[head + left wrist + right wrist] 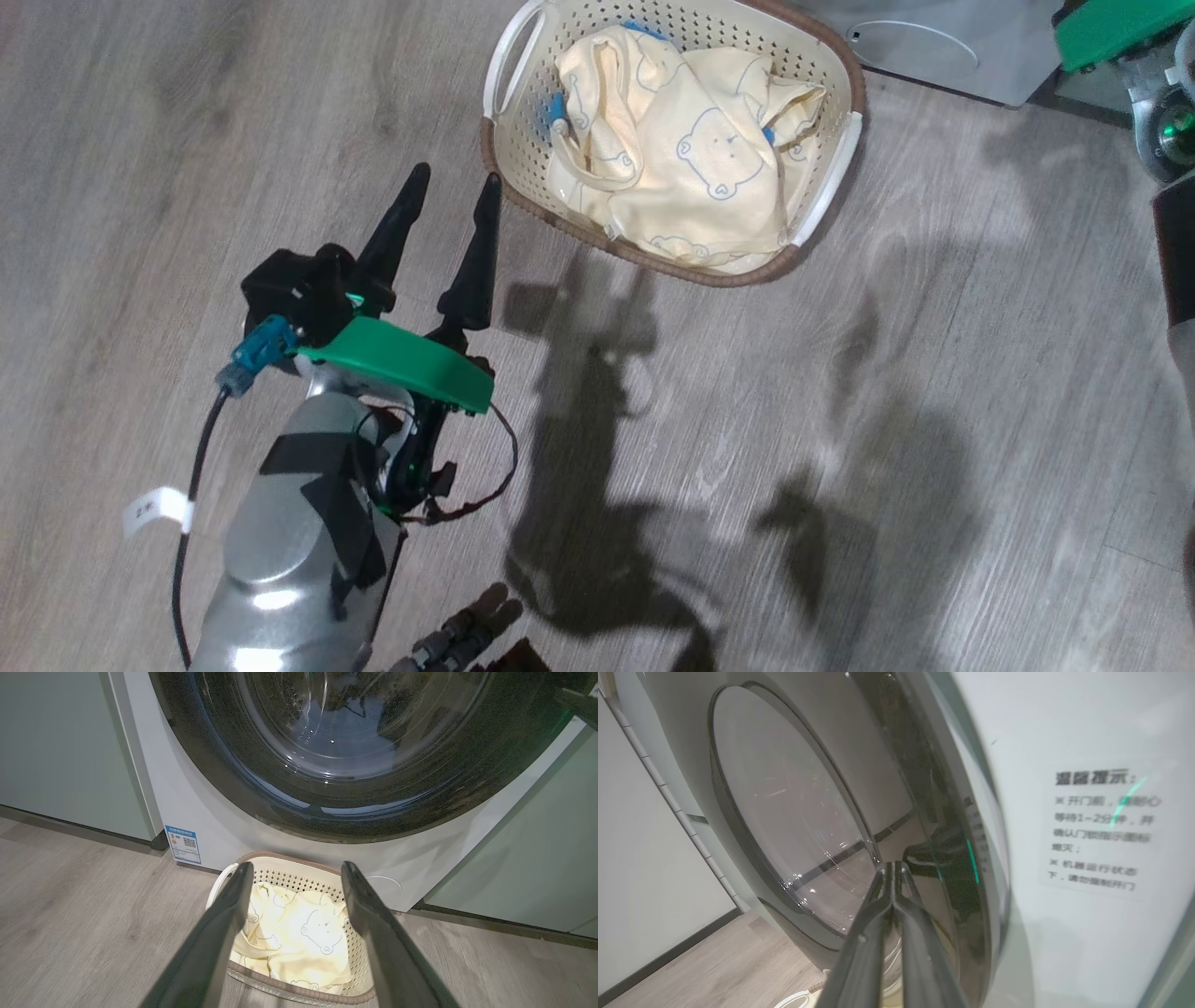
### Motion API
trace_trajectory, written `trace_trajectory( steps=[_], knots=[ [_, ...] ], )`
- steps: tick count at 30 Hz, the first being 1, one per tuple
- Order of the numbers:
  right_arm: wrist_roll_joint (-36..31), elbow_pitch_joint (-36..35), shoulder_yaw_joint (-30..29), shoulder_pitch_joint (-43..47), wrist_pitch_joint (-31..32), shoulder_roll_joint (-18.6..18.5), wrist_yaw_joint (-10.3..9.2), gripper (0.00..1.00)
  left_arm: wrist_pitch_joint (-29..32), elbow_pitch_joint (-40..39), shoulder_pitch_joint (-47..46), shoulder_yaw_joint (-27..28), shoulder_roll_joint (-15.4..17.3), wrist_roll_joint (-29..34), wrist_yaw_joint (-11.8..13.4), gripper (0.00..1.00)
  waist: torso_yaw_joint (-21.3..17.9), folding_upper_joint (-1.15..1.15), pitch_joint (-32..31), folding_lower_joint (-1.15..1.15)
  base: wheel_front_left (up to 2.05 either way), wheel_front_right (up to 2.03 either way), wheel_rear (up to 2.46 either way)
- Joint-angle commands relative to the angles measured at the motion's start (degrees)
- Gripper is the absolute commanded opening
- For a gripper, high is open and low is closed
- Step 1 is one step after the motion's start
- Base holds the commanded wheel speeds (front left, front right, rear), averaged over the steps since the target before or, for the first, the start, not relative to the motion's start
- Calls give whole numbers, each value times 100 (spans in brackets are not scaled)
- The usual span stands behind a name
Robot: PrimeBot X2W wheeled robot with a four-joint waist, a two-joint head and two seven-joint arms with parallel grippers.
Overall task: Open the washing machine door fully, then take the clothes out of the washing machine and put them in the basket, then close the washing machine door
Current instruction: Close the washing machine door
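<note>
Now the pale-yellow bear-print clothes (pixel 681 159) lie in the cream perforated plastic basket (pixel 519 168) on the grey wood floor (pixel 934 373) before the white washing machine (pixel 210 812); left gripper (pixel 455 177) hovers spread beside its rim; right gripper (pixel 893 864), pressed together, points at the glossy black-rimmed round door (pixel 794 812).

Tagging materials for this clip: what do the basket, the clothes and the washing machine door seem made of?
Basket: matte cream plastic, by its moulded perforations. Clothes: soft pale-yellow fabric, creased and draping. Washing machine door: glossy black rim, probably plastic, around clear glass with sharp reflections.

Floor (pixel 840 420) beside the basket (pixel 719 23) lies free; washing machine door (pixel 336 742) blocks beyond.
</note>
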Motion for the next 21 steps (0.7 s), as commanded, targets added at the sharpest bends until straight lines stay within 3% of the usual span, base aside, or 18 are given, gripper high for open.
trace_trajectory(
  steps=[1, 14, 19, 20, 21],
  knots=[
    [-27, -174, -72, -321, -37, 86, -25, 0, -35, -153, -81, 185, 135, 36, -4, 100, 5, 0, -7, 0, 0, 0, 0],
    [297, -387, 510, 410, -37, 86, -25, 0, -35, -41, 47, 294, 124, -65, -4, 100, -47, 0, -543, 0, 0, 0, 0],
    [456, -572, 714, 960, -37, 86, -25, 2, -35, 96, 112, 374, 313, -74, -4, 100, -158, 0, -988, 0, 0, 0, 0],
    [471, -610, 729, 1075, -37, 86, -25, 20, -35, 132, 121, 393, 367, -89, -4, 100, -189, 0, -1081, 0, 0, 0, 0],
    [481, -646, 728, 1200, -37, 86, -25, 45, -35, 183, 133, 408, 422, -112, -4, 100, -223, 0, -1178, 0, 0, 0, 0]
  ],
)
